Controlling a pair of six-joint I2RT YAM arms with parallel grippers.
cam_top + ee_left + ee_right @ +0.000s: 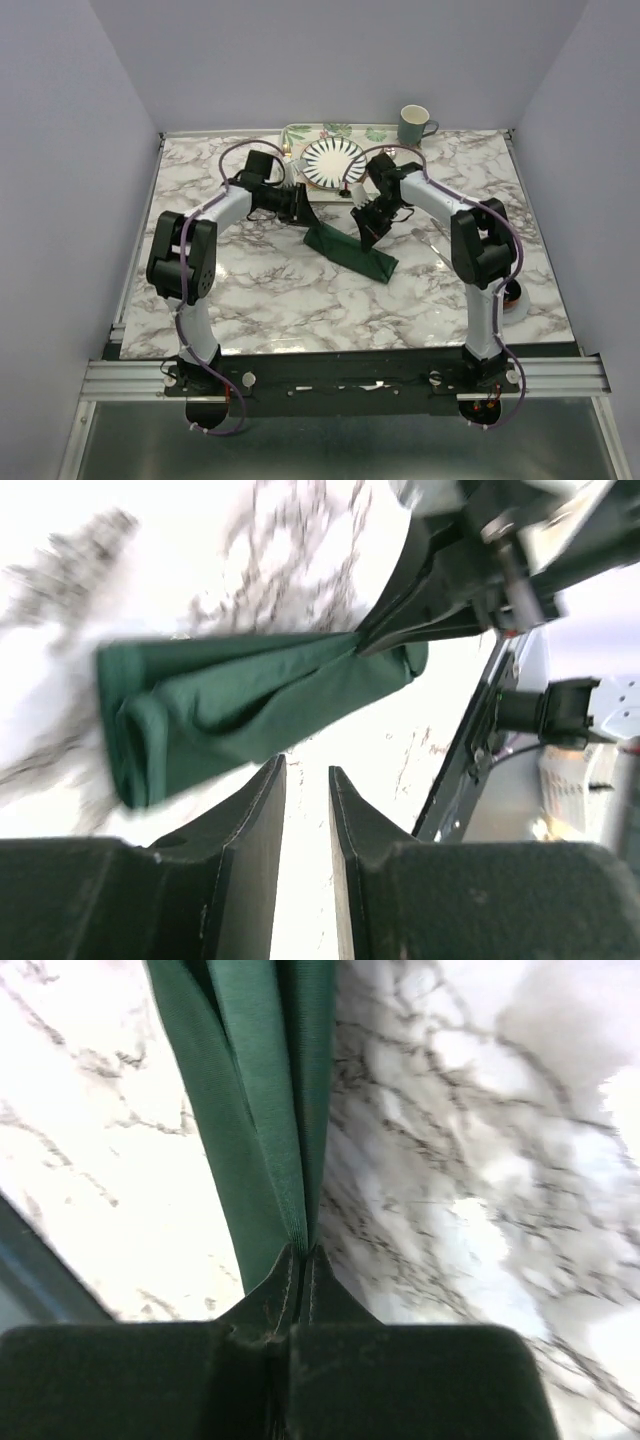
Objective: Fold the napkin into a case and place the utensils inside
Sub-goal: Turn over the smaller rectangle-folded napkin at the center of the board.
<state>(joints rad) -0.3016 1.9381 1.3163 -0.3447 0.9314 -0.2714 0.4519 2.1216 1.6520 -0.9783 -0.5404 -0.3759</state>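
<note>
The dark green napkin (352, 253) lies on the marble table (300, 300), folded into a long narrow strip of several layers. My right gripper (364, 236) is shut on the strip's far end, and in the right wrist view the cloth (262, 1090) runs straight out from the pinched fingertips of that gripper (303, 1250). My left gripper (303, 208) hovers beside the strip's other end. Seen from the left wrist, it (305, 770) is open by a narrow gap with nothing in it, just short of the napkin (250, 700). At least one silver utensil is in view on the marble, to the right of my right gripper.
A striped plate (333, 160) sits on a leaf-patterned tray (298, 132) at the back of the table, just behind both grippers. A green mug (413, 125) stands at the back right. The table's raised edges frame the work area.
</note>
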